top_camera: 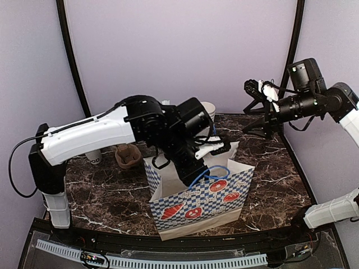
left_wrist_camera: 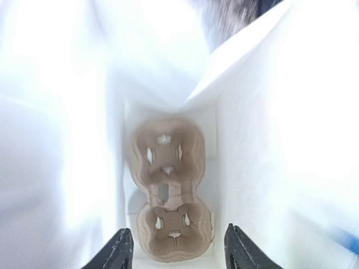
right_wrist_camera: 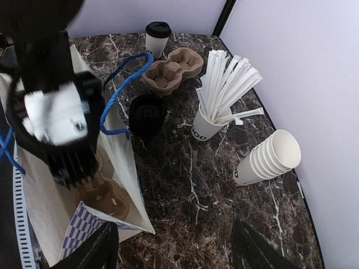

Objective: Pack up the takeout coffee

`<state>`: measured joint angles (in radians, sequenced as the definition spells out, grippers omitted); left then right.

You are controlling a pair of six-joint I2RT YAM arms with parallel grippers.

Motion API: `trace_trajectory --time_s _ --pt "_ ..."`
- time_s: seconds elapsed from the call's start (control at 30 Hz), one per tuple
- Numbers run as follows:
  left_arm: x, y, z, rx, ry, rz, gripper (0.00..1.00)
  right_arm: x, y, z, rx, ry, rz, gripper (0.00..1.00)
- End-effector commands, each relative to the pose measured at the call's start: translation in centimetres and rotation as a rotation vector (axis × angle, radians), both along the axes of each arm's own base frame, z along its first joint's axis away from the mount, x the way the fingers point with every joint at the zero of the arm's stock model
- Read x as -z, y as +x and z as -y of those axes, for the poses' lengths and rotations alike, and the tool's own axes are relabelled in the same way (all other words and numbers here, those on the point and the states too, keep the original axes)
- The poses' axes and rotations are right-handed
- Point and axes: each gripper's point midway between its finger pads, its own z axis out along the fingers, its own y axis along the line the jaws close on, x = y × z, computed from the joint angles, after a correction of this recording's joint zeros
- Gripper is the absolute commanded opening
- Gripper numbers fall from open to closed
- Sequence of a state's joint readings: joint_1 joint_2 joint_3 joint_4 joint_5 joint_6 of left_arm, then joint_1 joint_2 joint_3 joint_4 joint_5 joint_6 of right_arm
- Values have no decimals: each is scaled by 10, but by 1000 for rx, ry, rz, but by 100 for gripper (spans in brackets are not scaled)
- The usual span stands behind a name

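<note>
One carrier [left_wrist_camera: 168, 190] in bag [left_wrist_camera: 269, 140]; lidded cup [right_wrist_camera: 157, 38] outside

A dark marble-patterned table [top_camera: 280, 185] is shown. A blue-and-white checked paper bag [top_camera: 202, 208] is stood open near the middle of the near edge. Toward the far left corner a white paper cup with a black lid [right_wrist_camera: 157, 38] is set, with a stack of brown pulp cup carriers [right_wrist_camera: 171, 70] just beside it. A stack of black lids [right_wrist_camera: 147, 115] is placed beside the bag. Along the far edge a cup of white straws [right_wrist_camera: 205, 128] and a nested stack of white paper cups [right_wrist_camera: 269, 159] are stood near each other.
</note>
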<state>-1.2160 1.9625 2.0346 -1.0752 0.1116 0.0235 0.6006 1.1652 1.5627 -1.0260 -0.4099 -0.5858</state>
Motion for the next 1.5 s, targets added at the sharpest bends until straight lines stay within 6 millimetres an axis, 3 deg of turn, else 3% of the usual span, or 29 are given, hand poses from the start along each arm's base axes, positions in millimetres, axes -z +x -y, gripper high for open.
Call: trace_trajectory --time_s 0.0,0.13,0.3,0.33,0.37,0.4,0.43,0.47,0.5,0.53,0.57,0.7,0.97,1.13,1.37,1.47 --pt "-83 -1 -2 20 -222 100 59 9 4 -4 -13 -5 -25 69" --pt "-126 -1 -16 -7 -338 159 60 12 7 -6 -18 -9 -42 69" --pt "-140 11 -51 -128 -370 188 62 21 18 -12 -14 -26 -62 68" --pt "-132 19 -59 -176 -346 188 62 25 20 -14 -20 -34 -72 68" --pt "-137 21 -68 -197 -360 189 62 29 20 -17 -36 -41 -87 68" --pt "-126 26 -75 -231 -340 169 62 31 19 -20 -50 -42 -106 68" --pt "-132 28 -85 -256 -366 170 62 33 19 -23 -66 -42 -123 67" --pt "-117 34 -93 -292 -346 129 62 33 19 -26 -80 -38 -136 67" --pt "-123 35 -101 -313 -377 128 62 34 19 -29 -92 -34 -146 66" --pt "-110 43 -109 -359 -357 110 62 33 19 -32 -103 -28 -150 66" --pt "-110 48 -119 -390 -363 113 62 33 20 -34 -111 -25 -154 66" --pt "-88 56 -143 -480 -320 93 62 30 24 -41 -138 -15 -149 63" --pt "-75 77 -185 -675 -284 93 62 36 14 -58 -209 -36 -172 58" --pt "-79 77 -183 -671 -332 73 64 43 8 -64 -226 -59 -171 58" --pt "-85 40 -152 -416 -483 -51 65 56 0 -74 -247 -97 -201 55" --pt "-88 31 -151 -368 -516 -58 67 63 0 -76 -246 -115 -207 54"
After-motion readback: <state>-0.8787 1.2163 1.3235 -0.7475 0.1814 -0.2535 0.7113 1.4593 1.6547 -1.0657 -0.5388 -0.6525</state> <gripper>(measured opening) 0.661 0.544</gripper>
